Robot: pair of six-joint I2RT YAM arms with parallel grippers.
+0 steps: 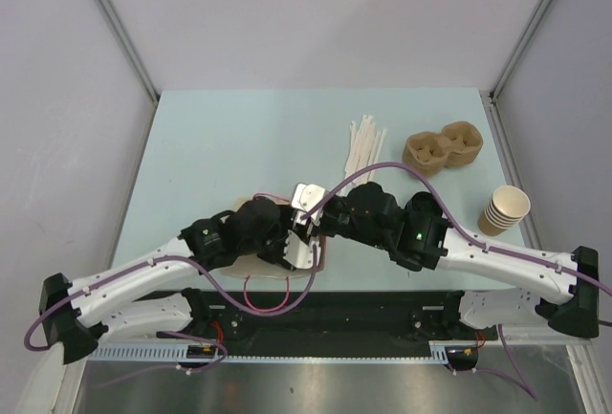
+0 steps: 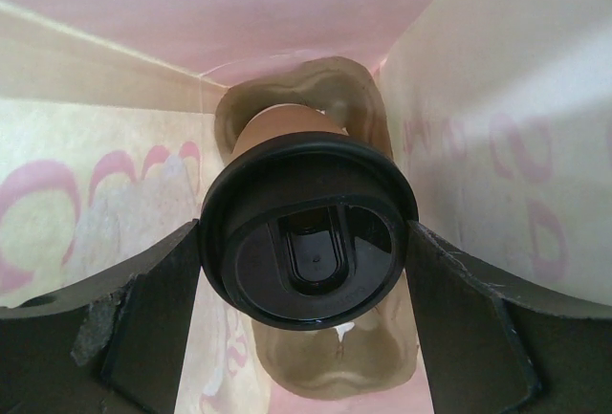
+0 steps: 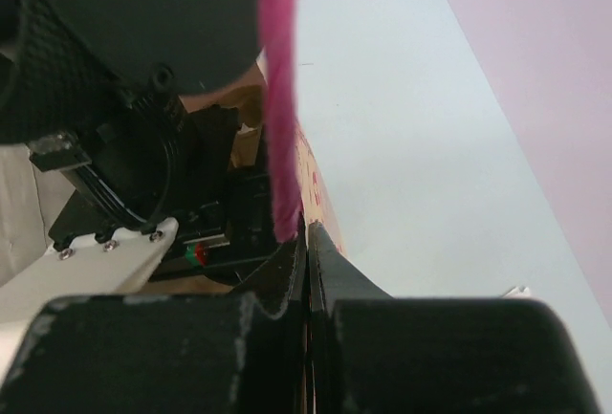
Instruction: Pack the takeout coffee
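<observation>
Top view: on the pale green table [image 1: 229, 137] both arms meet over a white paper bag with pink print [image 1: 308, 191]. The left gripper [image 1: 298, 242] reaches down into the bag, and the right gripper [image 1: 311, 213] sits at its rim. The coffee is hidden here. Farther back lie a bundle of pale wooden stirrers [image 1: 363, 146] and a brown moulded pulp cup carrier [image 1: 442, 149]. A stack of lidless brown paper cups [image 1: 504, 209] stands at the right.

Left wrist view: inside the bag, the takeout coffee [image 2: 311, 242], a small brown kraft paper cup with a round black plastic lid, is held above a second pulp carrier [image 2: 335, 89] on the bag's floor. The left gripper's black fingers [image 2: 153, 318] are spread wide, gripping the lid's rim on both sides.

Right wrist view: the right gripper's fingers [image 3: 287, 280] are pressed together, pinching the bag's thin pink edge
</observation>
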